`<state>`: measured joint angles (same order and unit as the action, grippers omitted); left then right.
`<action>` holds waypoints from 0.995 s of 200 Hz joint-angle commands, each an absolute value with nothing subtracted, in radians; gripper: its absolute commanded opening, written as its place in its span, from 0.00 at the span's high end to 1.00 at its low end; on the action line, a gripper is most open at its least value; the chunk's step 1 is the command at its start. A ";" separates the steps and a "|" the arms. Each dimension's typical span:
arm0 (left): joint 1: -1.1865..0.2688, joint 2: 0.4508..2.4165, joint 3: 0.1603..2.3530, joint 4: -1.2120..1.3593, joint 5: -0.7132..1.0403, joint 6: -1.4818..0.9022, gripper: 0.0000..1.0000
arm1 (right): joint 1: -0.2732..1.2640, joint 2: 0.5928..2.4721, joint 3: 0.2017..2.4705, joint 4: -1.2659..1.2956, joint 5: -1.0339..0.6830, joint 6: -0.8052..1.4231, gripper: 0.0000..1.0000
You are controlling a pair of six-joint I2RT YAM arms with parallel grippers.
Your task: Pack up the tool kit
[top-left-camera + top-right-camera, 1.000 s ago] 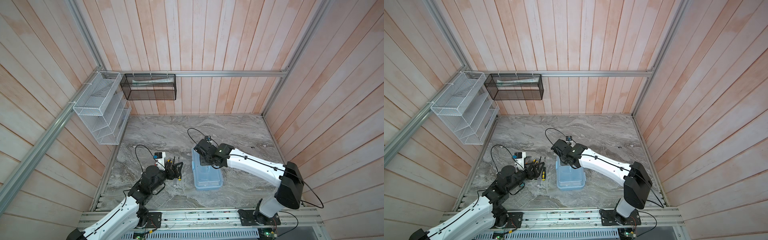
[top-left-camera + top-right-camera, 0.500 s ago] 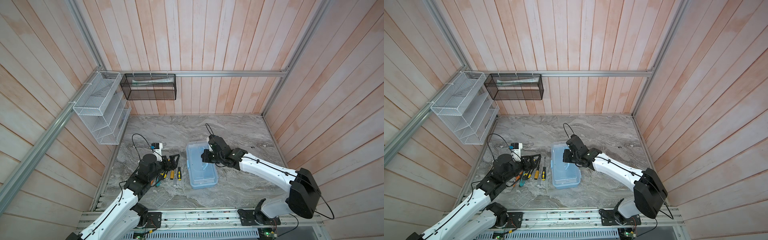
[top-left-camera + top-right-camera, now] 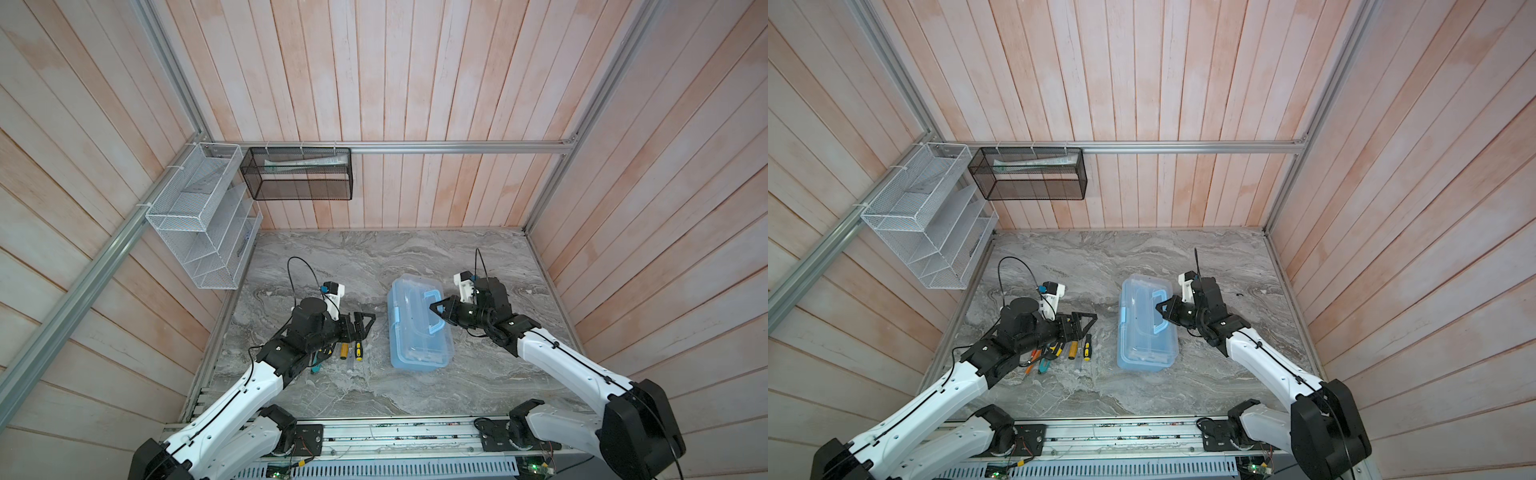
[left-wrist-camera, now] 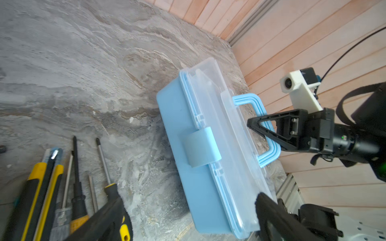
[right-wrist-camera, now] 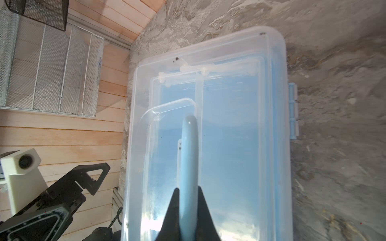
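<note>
Both arms have moved slightly to the right. Right gripper (image 3: 433, 309) now pinches the tool case (image 3: 415, 347) handle (image 4: 246, 98) tight. Left gripper (image 3: 366, 325) gapes wide, holding nothing, near the screwdrivers (image 3: 358, 352).

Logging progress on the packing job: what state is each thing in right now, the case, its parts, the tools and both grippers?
case: tipped back by its handle.
lid: closed.
latch: folded down over the front.
handle: raised off the lid, gripped.
right gripper: shut on the handle.
screwdrivers: lying loose on the table, outside the case.
left gripper: open, empty, by the screwdrivers.
</note>
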<state>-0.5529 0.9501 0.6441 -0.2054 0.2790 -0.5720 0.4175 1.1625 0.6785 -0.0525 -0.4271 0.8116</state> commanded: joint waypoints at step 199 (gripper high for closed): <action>-0.784 1.248 0.934 -0.151 0.153 -0.650 0.00 | 0.265 1.077 0.609 -0.199 -0.385 0.527 1.00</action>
<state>-0.7795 1.2308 0.8707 -0.1509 0.1516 -0.6380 0.1898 1.0523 0.5594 -0.2253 -0.3710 0.5636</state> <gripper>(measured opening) 0.998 0.088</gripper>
